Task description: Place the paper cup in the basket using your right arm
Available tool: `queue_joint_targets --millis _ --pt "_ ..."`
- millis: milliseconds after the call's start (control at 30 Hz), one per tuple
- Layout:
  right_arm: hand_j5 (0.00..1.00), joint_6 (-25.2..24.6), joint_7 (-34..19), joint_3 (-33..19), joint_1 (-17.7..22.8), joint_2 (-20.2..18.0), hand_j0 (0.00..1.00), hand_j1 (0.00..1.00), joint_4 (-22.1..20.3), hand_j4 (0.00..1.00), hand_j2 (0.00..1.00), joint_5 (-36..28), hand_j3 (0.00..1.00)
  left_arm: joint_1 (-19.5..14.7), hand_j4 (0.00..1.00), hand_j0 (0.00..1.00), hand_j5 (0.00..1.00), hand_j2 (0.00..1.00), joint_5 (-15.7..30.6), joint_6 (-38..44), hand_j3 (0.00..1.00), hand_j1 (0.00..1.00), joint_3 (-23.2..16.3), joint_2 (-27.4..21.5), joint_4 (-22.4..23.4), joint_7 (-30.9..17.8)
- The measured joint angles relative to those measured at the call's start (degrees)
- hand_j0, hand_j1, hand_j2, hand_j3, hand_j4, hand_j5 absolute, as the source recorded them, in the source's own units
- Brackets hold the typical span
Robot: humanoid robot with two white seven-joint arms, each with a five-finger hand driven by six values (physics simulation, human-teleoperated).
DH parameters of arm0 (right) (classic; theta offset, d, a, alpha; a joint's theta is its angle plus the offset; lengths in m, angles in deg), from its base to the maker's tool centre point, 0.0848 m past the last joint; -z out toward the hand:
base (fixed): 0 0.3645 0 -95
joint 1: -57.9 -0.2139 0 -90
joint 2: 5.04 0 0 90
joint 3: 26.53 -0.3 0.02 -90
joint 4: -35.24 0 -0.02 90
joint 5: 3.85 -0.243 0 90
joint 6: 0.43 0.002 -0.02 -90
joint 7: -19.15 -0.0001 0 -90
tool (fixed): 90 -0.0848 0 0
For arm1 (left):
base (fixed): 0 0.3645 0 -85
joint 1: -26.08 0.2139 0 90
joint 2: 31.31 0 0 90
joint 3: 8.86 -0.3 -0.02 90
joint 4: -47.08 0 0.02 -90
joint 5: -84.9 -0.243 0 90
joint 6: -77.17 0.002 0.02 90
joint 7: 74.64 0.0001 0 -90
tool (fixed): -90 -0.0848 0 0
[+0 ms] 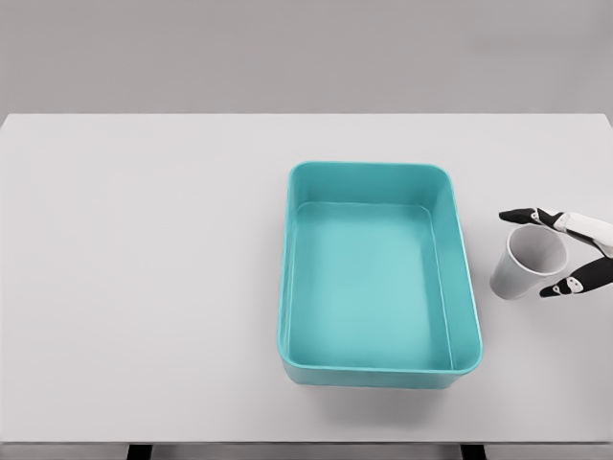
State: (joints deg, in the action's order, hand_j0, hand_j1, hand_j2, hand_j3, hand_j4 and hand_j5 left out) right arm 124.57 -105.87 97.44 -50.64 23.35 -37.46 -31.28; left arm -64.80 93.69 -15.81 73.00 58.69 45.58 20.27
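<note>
Here, right robot hand with fingers spread around the paper cup; teal basket just beside, on the white table.

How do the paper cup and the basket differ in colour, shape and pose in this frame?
The paper cup is white and grey; the basket is teal. The cup is round and tapered, the basket a shallow rectangle with rounded corners. The cup looks tilted, its mouth towards the right robot hand, whose fingertips sit either side of its rim; the basket sits flat on the white table, untouched. The cup is far smaller. Both are open-topped and look empty.
</note>
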Motion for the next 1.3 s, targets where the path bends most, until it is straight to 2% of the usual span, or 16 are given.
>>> queue_joint_targets --millis 167,433,900,1000,1033,1067,1300 --pt "0.7 -0.1 0.0 -0.2 0.1 0.0 0.7 0.7 0.1 0.7 0.7 0.0 0.7 0.0 1.0 1.0 1.0 1.0 0.0 0.0 1.0 1.0 0.0 0.0 0.0 0.0" --pt "0.72 0.0 0.0 -0.8 0.0 0.0 0.72 0.72 -0.1 0.72 0.72 0.1 0.72 0.0 1.0 1.0 1.0 1.0 0.0 0.0 1.0 1.0 0.0 0.0 0.0 0.0" --pt "0.73 0.1 0.0 -6.6 0.0 0.3 0.73 0.73 -2.5 0.73 0.73 -0.2 0.73 0.0 1.0 1.0 1.0 1.0 0.0 0.0 1.0 1.0 0.0 0.0 0.0 0.0" --pt "0.71 0.1 0.0 -8.0 0.0 0.4 0.71 0.71 -3.1 0.71 0.71 -0.2 0.71 0.0 1.0 1.0 1.0 1.0 0.0 0.0 1.0 1.0 0.0 0.0 0.0 0.0" --pt "0.66 0.1 0.0 -8.5 0.0 0.4 0.66 0.66 -3.3 0.66 0.66 -0.2 0.66 0.0 1.0 1.0 1.0 1.0 0.0 0.0 1.0 1.0 0.0 0.0 0.0 0.0" --pt "0.64 0.1 0.0 -8.8 0.0 0.4 0.64 0.64 -3.3 0.64 0.64 -0.2 0.64 0.0 1.0 1.0 1.0 1.0 0.0 0.0 1.0 1.0 0.0 0.0 0.0 0.0" --pt "0.65 0.1 0.0 -12.0 -0.1 0.6 0.65 0.65 -6.4 0.65 0.65 -0.1 0.65 0.0 1.0 1.0 1.0 1.0 0.0 0.0 1.0 1.0 0.0 0.0 0.0 0.0"
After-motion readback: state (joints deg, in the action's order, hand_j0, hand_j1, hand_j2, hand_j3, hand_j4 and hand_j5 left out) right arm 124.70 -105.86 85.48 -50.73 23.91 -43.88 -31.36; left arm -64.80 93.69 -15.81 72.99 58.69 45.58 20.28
